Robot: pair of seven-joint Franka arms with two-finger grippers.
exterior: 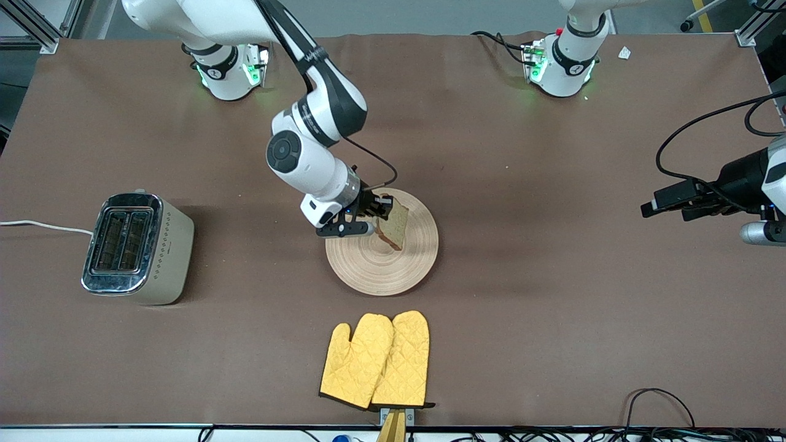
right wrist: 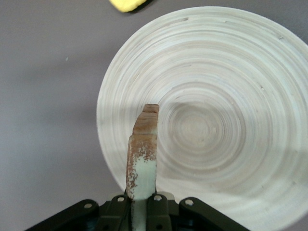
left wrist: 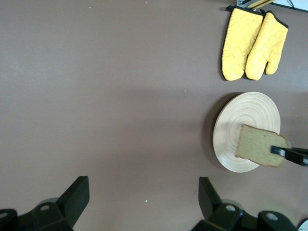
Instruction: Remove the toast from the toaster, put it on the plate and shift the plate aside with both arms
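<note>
The round pale wooden plate point(exterior: 393, 264) lies mid-table. My right gripper point(exterior: 379, 212) is shut on the toast point(exterior: 394, 225), a brown speckled slice held on edge over the plate's part nearest the right arm's base. In the right wrist view the toast point(right wrist: 142, 154) stands edge-on between the fingers over the plate point(right wrist: 226, 82). My left gripper point(left wrist: 143, 204) is open and empty, high over bare table at the left arm's end. The left wrist view shows the plate point(left wrist: 231, 122) and the toast point(left wrist: 259, 147) farther off.
A silver and beige toaster point(exterior: 136, 247) stands toward the right arm's end. Two yellow quilted mitts point(exterior: 376, 360) lie nearer the front camera than the plate, at the table edge; they also show in the left wrist view point(left wrist: 252, 44). Brown cloth covers the table.
</note>
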